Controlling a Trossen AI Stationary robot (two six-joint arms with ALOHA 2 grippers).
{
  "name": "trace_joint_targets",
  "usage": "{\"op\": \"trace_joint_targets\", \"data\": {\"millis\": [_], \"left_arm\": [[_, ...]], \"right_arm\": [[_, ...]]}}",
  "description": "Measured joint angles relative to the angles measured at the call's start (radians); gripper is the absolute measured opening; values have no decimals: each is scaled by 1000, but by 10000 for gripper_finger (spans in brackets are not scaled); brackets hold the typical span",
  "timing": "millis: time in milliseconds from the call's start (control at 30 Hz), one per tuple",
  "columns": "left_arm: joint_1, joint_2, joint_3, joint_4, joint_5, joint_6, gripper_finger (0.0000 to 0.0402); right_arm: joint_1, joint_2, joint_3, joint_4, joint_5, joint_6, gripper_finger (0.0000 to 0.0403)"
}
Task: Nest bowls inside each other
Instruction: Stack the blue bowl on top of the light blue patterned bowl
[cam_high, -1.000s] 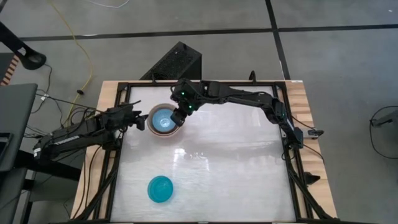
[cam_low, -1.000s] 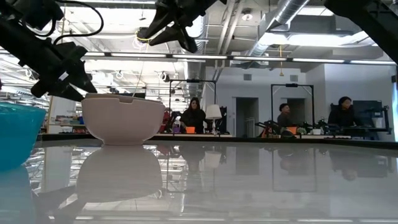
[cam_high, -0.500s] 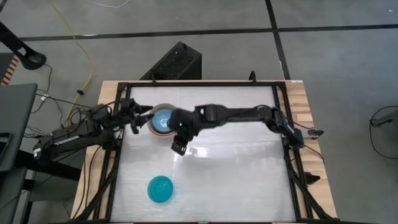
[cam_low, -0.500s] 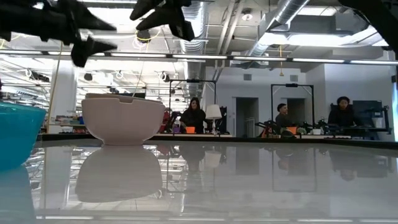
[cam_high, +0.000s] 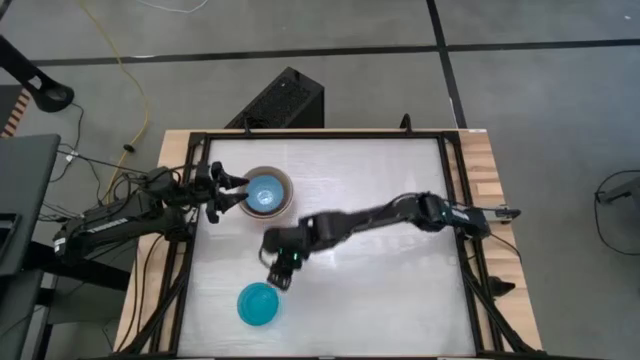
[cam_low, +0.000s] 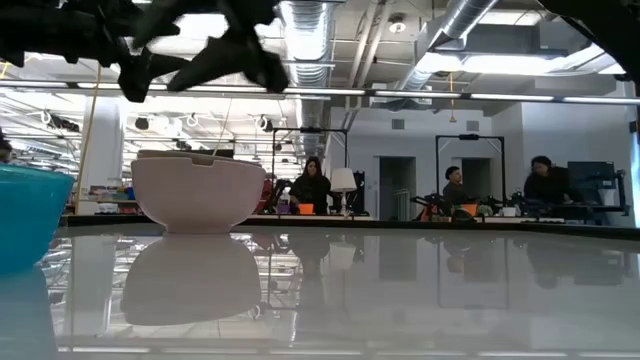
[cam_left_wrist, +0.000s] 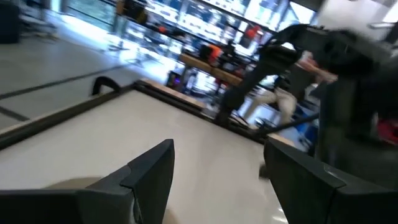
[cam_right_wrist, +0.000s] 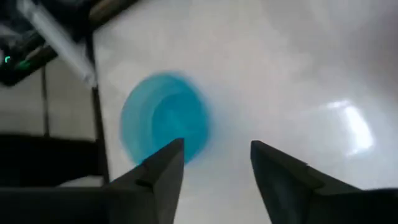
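Observation:
A stack of nested bowls stands on its base at the table's far left. A light blue bowl lies innermost, and the cream-white outer wall shows in the low view. A teal-blue bowl stands alone near the front left. My right gripper hangs open above the table, just beyond the teal bowl's far right side and tilted down toward it. My left gripper is open and level, raised above the stack's left rim, touching nothing.
A black frame runs round the white tabletop. The table's middle and right are bare. A black box sits on the floor beyond the far edge. People sit at desks in the room behind.
My right gripper has swung away from the stack toward the table's near edge and sunk, ending close to the teal bowl. My left gripper has risen beside the stack and tipped from pointing down to level. The bowls have stayed put.

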Motion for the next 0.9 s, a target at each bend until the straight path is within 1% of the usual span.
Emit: {"op": "trace_joint_targets", "data": {"millis": [67,133,200,267,333,500,567,633,700,767,833,900], "left_arm": [[0,0,0,0,43,0,238],[0,0,0,0,81,-2,238],[0,-1,0,0,107,-4,238],[0,0,0,0,124,-5,238],[0,0,0,0,142,-5,238],[-1,0,0,-1,178,-13,238],[-2,-1,0,-4,190,-20,238],[-3,-2,0,-13,193,-31,238],[-5,-4,0,-22,201,-34,238],[-6,-2,0,-23,217,-51,238],[-5,-4,0,-22,234,-66,238],[-7,-3,0,-20,242,-74,238]], "right_arm": [[25,27,-1,52,-16,63,234],[39,29,-1,65,6,118,238],[47,25,2,88,75,153,238],[55,23,2,75,146,180,234],[66,24,1,72,175,210,230],[95,71,0,81,187,246,226],[106,108,0,141,183,253,226],[116,127,-2,129,189,266,226],[122,150,3,161,191,304,225],[124,164,1,134,189,322,224],[128,188,1,171,191,340,223],[135,203,-1,167,203,341,223]]}}
